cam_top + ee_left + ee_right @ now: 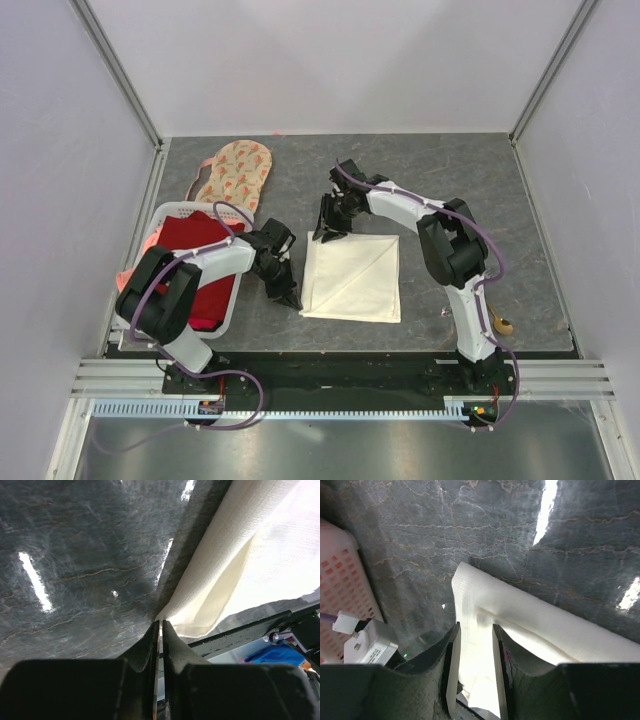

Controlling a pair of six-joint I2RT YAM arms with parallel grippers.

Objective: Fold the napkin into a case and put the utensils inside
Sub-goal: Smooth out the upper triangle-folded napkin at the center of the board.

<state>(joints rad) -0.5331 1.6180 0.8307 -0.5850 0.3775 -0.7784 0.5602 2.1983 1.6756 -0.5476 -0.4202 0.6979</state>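
1. The left pincer [161, 625] has its jaws pressed almost together, with only a slit between them. The near corner of the napkin [352, 277] runs straight into the tips, so it looks nipped there. How much cloth sits inside the jaws is hidden from me.
2. The right pincer [475, 627] stands partly apart over the napkin's far corner. The cloth shows in the gap below it, and nothing is clamped.
3. The napkin lies on the tabletop [450, 170] between the two pincers and spreads away to the right of both. A diagonal fold line crosses it. From the left wrist, its farther part washes out to plain white.
4. A gold spoon-like utensil [503, 325] lies well to the right of the right pincer, beside the right arm [455, 250], which hides part of it.
5. A white basket [170, 212] sits just left of the left pincer and holds a red cloth [190, 235]. The left arm [190, 275] crosses over both and covers part of each.
6. A peach floral cloth [235, 175] lies beyond the basket, up against its far rim as far as I can tell.
7. Count: two arms, two pincers, one napkin, one utensil that I can make out, one basket, one red cloth and one peach floral cloth.
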